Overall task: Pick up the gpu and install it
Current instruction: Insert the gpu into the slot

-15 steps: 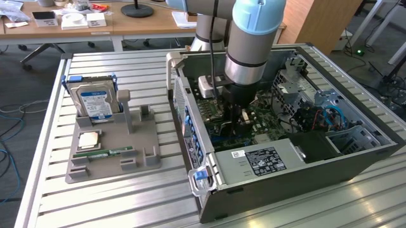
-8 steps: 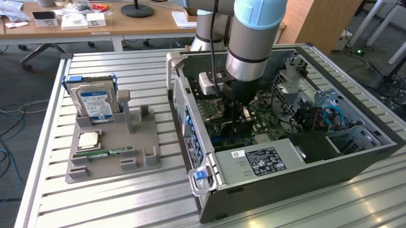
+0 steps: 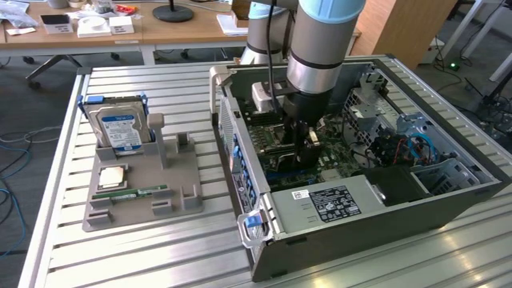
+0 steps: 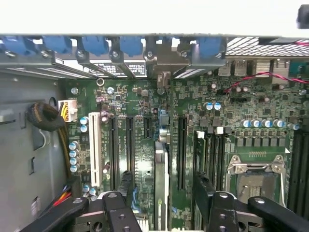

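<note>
The gpu (image 4: 161,169) stands on edge on the motherboard (image 4: 241,96), seen from above as a thin strip, and its metal bracket end (image 4: 163,63) reaches the case's rear slot wall. My gripper (image 4: 164,193) is open and straddles the card. One black finger (image 4: 125,186) is on each side of it, with a gap showing between each finger and the card. In the exterior view, my gripper (image 3: 303,153) reaches down into the open computer case (image 3: 448,204), above the middle of the board.
On a grey holder (image 3: 172,180) at the exterior view's left are a silver hard drive (image 3: 120,129), a processor chip (image 3: 110,176) and a green memory stick (image 3: 132,194). Inside the case are the power supply (image 3: 332,201), cables (image 3: 400,150), a CPU socket (image 4: 256,176) and a white slot (image 4: 96,150).
</note>
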Controlling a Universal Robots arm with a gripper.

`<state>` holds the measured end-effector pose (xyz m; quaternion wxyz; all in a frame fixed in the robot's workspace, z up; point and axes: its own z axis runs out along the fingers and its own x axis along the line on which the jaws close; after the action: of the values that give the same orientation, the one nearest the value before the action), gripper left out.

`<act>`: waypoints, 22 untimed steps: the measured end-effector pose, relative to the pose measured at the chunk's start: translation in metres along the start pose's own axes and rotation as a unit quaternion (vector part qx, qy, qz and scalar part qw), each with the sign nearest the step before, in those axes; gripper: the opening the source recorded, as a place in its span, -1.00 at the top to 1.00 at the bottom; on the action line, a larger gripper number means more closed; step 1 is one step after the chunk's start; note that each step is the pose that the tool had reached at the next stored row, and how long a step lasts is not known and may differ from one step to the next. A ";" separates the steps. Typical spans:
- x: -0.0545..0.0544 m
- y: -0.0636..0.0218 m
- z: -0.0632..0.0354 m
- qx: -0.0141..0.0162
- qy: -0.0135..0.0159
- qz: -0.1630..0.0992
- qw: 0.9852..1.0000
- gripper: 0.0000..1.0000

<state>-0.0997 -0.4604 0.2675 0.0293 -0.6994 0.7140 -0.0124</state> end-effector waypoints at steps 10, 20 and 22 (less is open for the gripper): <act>-0.001 -0.0018 -0.0296 -0.002 0.000 0.000 1.000 -0.25; -0.002 -0.0029 -0.0457 -0.002 0.000 0.000 1.000 -0.25; -0.003 -0.0031 -0.0484 -0.002 0.000 0.000 1.000 -0.25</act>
<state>-0.0994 -0.4590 0.3160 0.0276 -0.6993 0.7142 -0.0108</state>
